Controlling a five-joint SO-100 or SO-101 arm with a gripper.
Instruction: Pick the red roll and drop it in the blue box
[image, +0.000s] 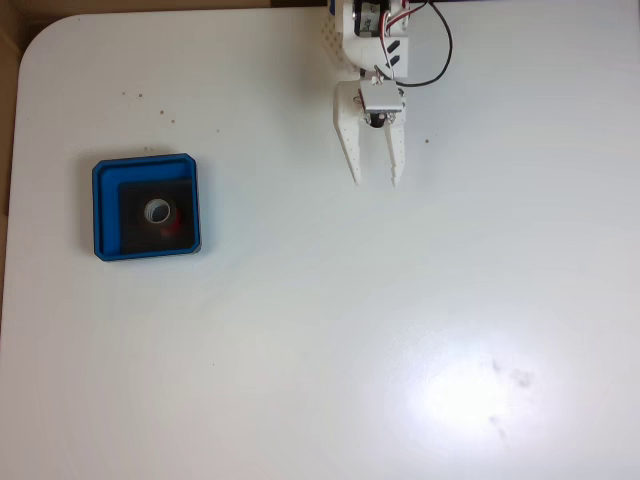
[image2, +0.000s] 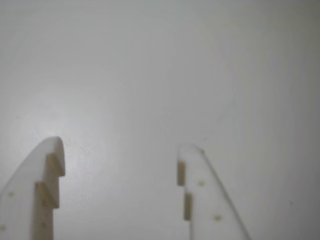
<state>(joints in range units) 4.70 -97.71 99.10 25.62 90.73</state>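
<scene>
My gripper (image2: 120, 150) sits nearest, fingers spread and empty over the bare table (image: 400, 330). The red roll (image: 160, 214) already lies inside the blue box (image: 105, 200), well apart. A careless swing toward it could only knock the box askew.

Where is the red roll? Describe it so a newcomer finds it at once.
In the fixed view, start from the white table and go to its left side, where the blue box sits, a square tray with a black floor. The red roll lies inside it: a small ring with a pale core and a trace of red at its lower right edge, far from the open gripper.
</scene>
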